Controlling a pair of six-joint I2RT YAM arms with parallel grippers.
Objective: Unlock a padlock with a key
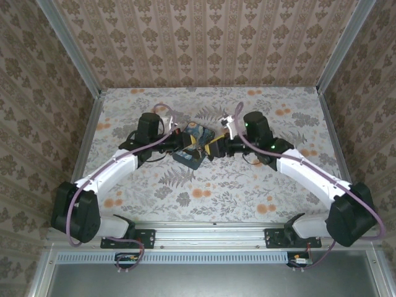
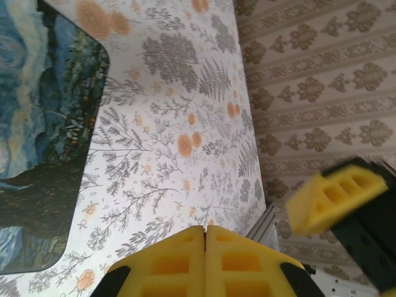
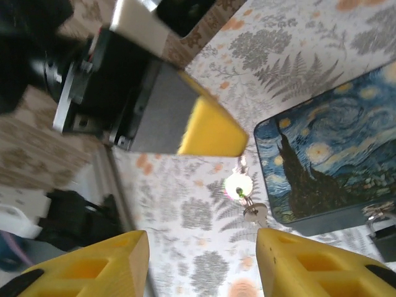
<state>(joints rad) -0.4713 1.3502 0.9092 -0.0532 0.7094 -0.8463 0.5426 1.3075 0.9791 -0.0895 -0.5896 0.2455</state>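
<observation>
The dark blue painted box [image 1: 193, 145] lies mid-table between both arms. My left gripper [image 2: 205, 232] is shut, its yellow fingers pressed together above the tablecloth. In the right wrist view its fingertip [image 3: 210, 131] hangs over the table, and the key [image 3: 242, 184] dangles from it, bright and blurred, with a silver piece [image 3: 254, 214] linked below. My right gripper [image 3: 199, 247] stands open just short of the key, touching nothing. A small metal bit [image 3: 375, 211] shows at the box's [image 3: 328, 154] near edge. I cannot tell whether it is the padlock.
The floral tablecloth [image 1: 247, 185] is ringed by patterned walls and metal rails [image 1: 86, 133]. Both grippers [image 1: 193, 143] [image 1: 213, 148] sit close together over the box. The right gripper's yellow finger [image 2: 334, 195] looms near in the left wrist view.
</observation>
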